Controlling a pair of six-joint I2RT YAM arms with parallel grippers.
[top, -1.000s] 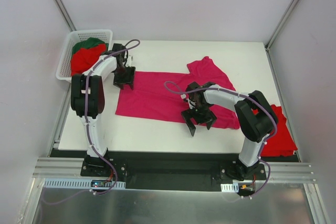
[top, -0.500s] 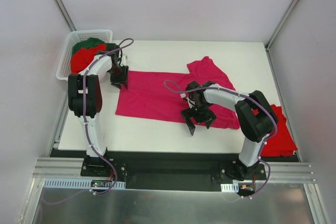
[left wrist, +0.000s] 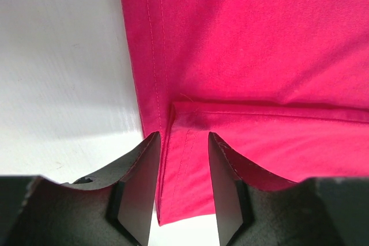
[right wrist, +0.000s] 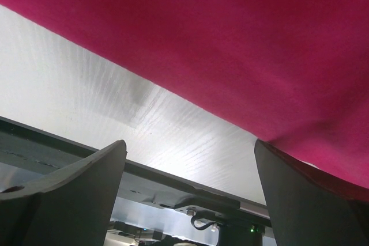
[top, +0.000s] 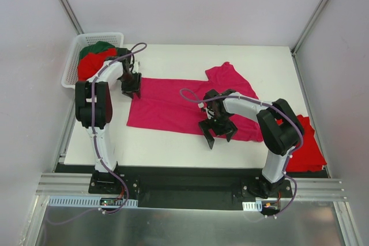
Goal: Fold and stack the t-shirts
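A magenta-pink t-shirt lies spread across the middle of the white table. My left gripper is pressed down at its left edge, about midway along. In the left wrist view the left gripper is open by a narrow gap. Its fingers straddle the stitched hem of the shirt, which lies flat between them. My right gripper stands wide open at the shirt's near edge. In the right wrist view the right gripper holds nothing, and the pink cloth fills the top of the frame.
A white lattice basket at the far left corner holds a red shirt and a dark green one. Another red t-shirt lies at the table's right edge behind the right arm. The table's near edge runs just below the right gripper.
My left gripper has slid left and slightly away onto the shirt's left edge, and its jaws have narrowed. The right arm has not moved.
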